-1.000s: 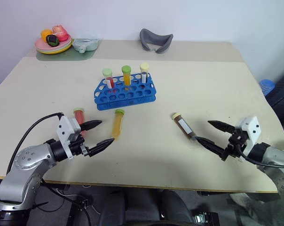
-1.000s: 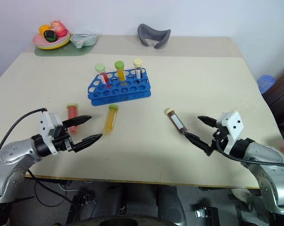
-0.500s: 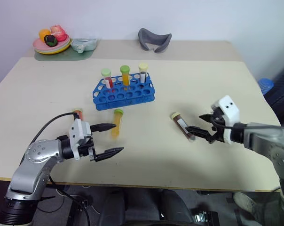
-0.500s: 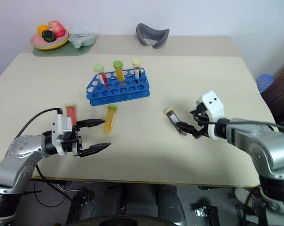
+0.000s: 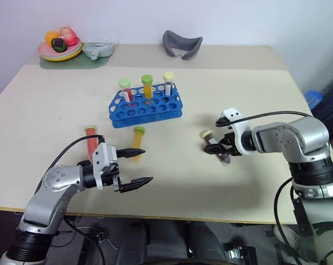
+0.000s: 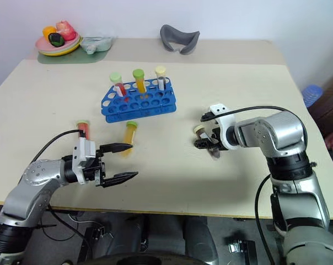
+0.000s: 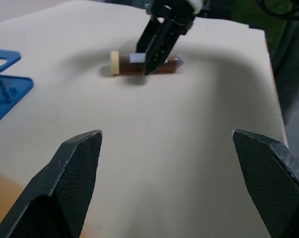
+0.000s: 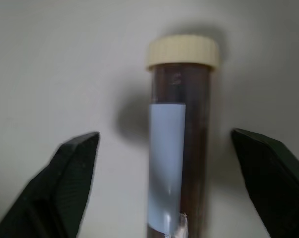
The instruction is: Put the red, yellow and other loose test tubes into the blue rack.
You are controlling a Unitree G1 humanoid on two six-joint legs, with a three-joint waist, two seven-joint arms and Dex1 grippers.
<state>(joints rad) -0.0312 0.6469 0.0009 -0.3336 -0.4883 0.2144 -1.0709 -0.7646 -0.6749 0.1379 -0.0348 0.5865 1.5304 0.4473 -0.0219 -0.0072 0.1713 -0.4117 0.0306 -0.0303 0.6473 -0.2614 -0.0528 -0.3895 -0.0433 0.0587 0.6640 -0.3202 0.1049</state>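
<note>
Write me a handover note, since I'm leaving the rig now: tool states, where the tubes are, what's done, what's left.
Left tool: open, empty, above the table near the orange-yellow green-capped clear plastic tube.
Right tool: open, straddling the dark brown cream-capped tube, not closed on it.
Red-liquid tube lies on the table beside the left arm.
Bright blue plastic rack holds three upright tubes.
Done: none of the three loose tubes racked.
Left: grasp brown tube, rack it, then the other two.
</note>
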